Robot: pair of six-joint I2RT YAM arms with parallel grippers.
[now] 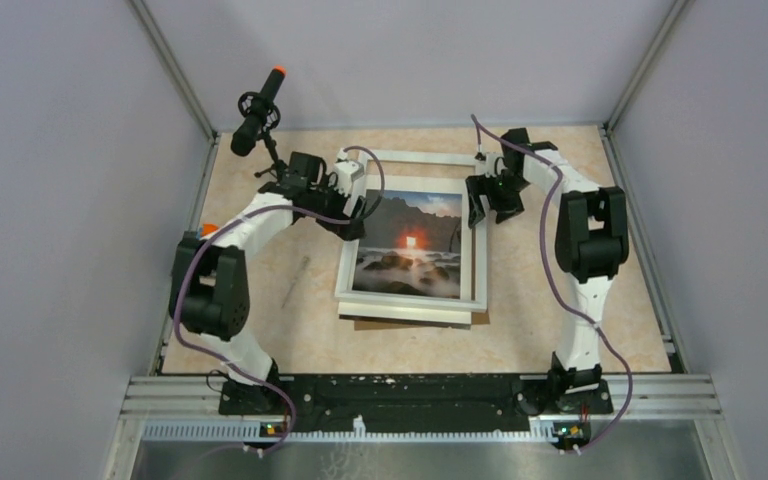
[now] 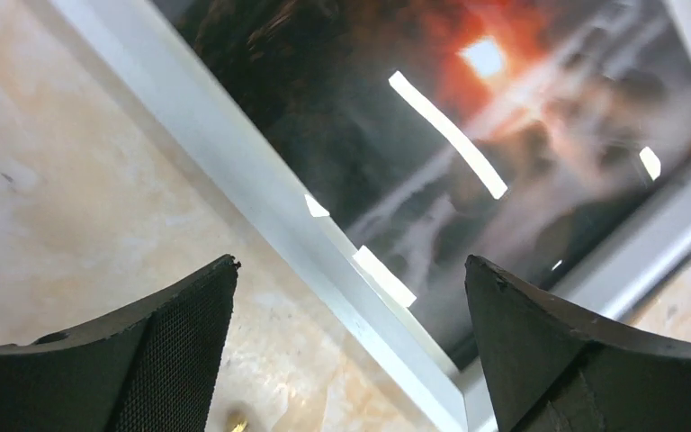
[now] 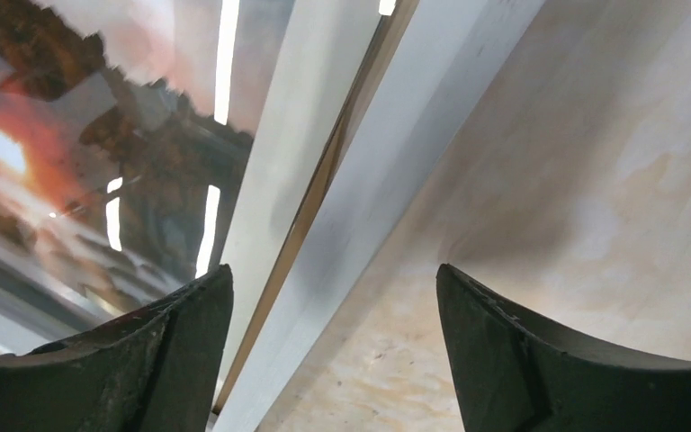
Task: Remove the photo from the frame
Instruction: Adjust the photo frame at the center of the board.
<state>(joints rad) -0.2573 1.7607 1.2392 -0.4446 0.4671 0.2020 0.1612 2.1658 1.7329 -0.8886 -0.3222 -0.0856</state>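
Looking down from above: photo, sunset over dark rocks, lies in the frame mid-table; arms mask its far corners. Left wrist: left gripper spread above the frame's edge, glare streaking the print. Right wrist: right gripper spread, straddling frame edge and tabletop.

Wide-spread left gripper over white frame

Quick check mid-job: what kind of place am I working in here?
Probably a lab robot cell: plain panel walls box in the table, a metal mounting rail runs along the near edge, and a microphone stands in the far left corner.
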